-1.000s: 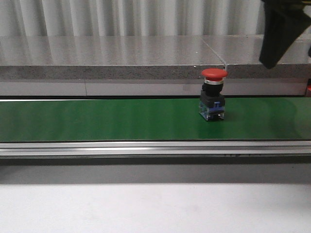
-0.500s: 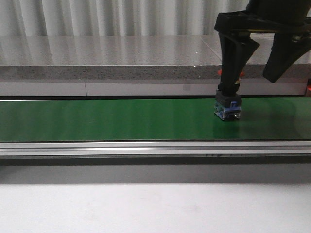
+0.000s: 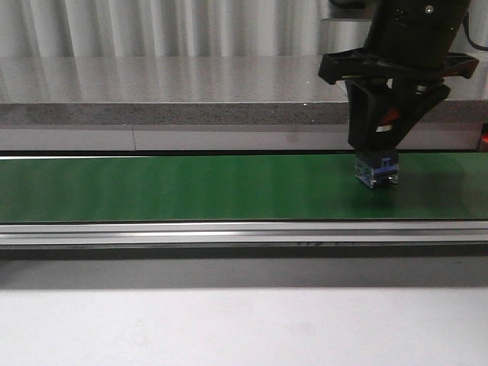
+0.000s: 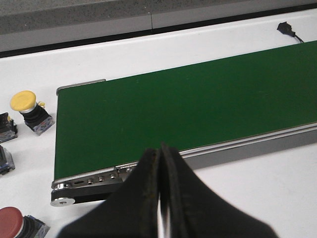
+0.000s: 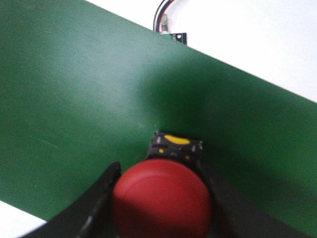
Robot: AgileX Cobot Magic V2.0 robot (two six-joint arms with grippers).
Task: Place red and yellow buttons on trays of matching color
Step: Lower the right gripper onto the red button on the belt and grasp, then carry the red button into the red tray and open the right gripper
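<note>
A red button (image 3: 377, 171) stands upright on the green conveyor belt (image 3: 191, 187) at the right. My right gripper (image 3: 379, 149) comes down over it, and its fingers hide most of the red cap. In the right wrist view the red cap (image 5: 161, 201) fills the gap between the two fingers, which press against its sides. My left gripper (image 4: 161, 148) is shut on nothing, above the near rail at the belt's end. A yellow button (image 4: 25, 101) and another red button (image 4: 10, 222) stand on the white table beside that end. The trays are out of view.
An aluminium rail (image 3: 229, 232) runs along the belt's near edge, and a grey stone ledge (image 3: 152, 84) rises behind it. A small black sensor with a cable (image 5: 171, 29) lies beyond the belt. Two more black button bodies (image 4: 6, 126) sit at the table's edge.
The red button has travelled right along the belt. My right gripper came down from the upper right, straddled it with its fingers wide apart, and has now shut on its cap.
</note>
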